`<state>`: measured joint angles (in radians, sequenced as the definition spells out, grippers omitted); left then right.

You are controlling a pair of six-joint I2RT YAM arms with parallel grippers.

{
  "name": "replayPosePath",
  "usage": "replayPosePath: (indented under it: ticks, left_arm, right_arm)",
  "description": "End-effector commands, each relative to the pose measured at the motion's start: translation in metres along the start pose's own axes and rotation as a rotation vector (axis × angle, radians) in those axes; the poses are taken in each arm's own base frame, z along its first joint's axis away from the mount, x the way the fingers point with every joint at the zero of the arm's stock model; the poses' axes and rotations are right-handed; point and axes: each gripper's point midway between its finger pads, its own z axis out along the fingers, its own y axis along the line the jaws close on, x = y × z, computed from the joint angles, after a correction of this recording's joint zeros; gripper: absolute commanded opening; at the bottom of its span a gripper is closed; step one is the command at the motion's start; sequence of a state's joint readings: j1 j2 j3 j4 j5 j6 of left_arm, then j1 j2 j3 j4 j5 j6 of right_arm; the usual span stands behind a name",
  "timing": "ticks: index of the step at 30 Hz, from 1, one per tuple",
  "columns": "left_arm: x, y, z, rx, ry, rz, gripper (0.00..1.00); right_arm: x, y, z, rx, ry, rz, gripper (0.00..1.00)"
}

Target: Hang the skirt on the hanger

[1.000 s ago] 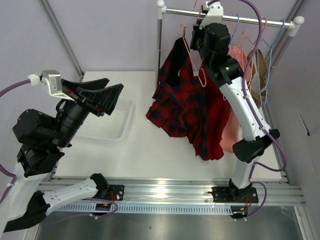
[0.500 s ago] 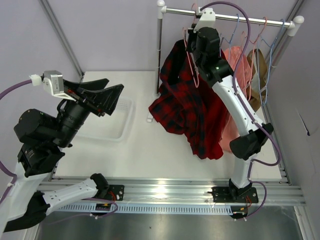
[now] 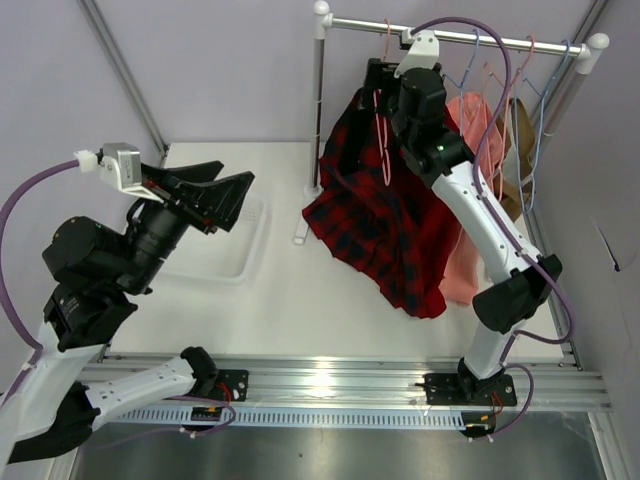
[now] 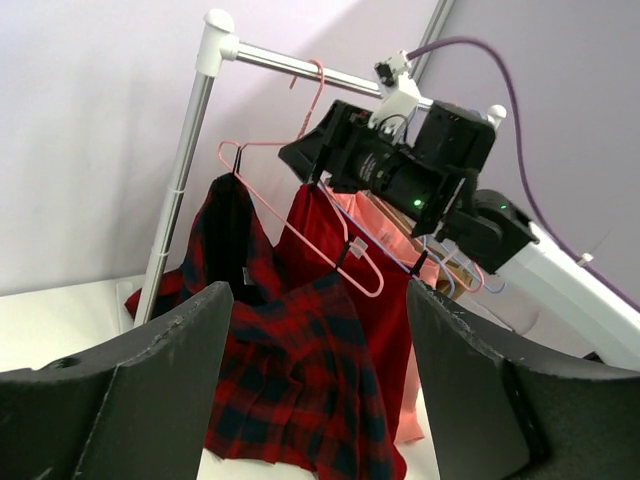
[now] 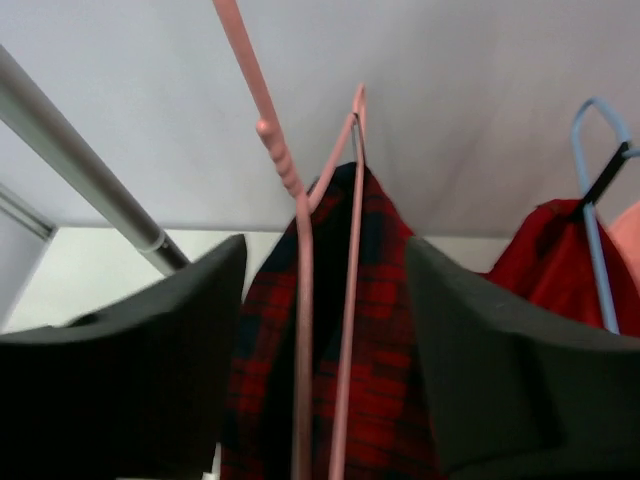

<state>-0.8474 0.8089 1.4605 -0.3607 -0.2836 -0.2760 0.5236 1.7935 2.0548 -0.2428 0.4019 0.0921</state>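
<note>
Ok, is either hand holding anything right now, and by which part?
Nothing is held. The right hand is open, straddling the neck of the pink hanger without pinching it. The left hand is open and empty.

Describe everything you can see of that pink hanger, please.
The hanger is thin pale-pink wire, bent into a triangle with a hook on top. The hook sits over the metal rail, and the frame hangs tilted. The red-and-black plaid skirt hangs from its two ends, by what look like dark clips. The right gripper stands open around its neck, with no visible contact.
</note>
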Motion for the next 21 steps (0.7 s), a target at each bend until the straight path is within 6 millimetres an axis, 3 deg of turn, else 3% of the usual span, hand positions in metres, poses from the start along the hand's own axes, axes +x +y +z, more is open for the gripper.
replayPosePath:
  ticks: [1, 3, 4, 10, 13, 14, 15, 21]
  left_arm:
    - [0.008, 0.006, 0.002, -0.023, 0.006, 0.018, 0.77]
    - [0.014, 0.010, 0.004, -0.039, 0.014, 0.020, 0.79]
    - [0.015, 0.011, 0.003, -0.043, 0.016, 0.021, 0.79]
    - [0.029, 0.019, 0.007, -0.080, 0.051, 0.031, 0.86]
    - [0.040, 0.021, 0.009, -0.092, 0.079, 0.030, 0.86]
    - [0.045, 0.023, 0.010, -0.096, 0.093, 0.031, 0.86]
    - [0.048, 0.023, 0.010, -0.099, 0.104, 0.032, 0.86]
    - [0.091, 0.036, 0.006, -0.142, 0.219, 0.034, 0.86]
  right_arm:
    - [-0.046, -0.006, -0.030, -0.019, -0.083, 0.067, 0.99]
    - [-0.039, -0.008, -0.037, -0.016, -0.049, 0.082, 0.99]
    - [-0.047, -0.011, -0.048, -0.019, -0.057, 0.101, 1.00]
    - [-0.023, -0.026, -0.098, -0.020, 0.049, 0.188, 0.99]
    - [0.000, -0.034, -0.132, -0.036, 0.113, 0.228, 0.99]
    - [0.027, -0.039, -0.137, -0.022, 0.171, 0.235, 0.99]
    - [0.022, -0.041, -0.155, -0.051, 0.156, 0.258, 0.99]
    - [0.070, -0.048, -0.204, -0.106, 0.249, 0.330, 0.99]
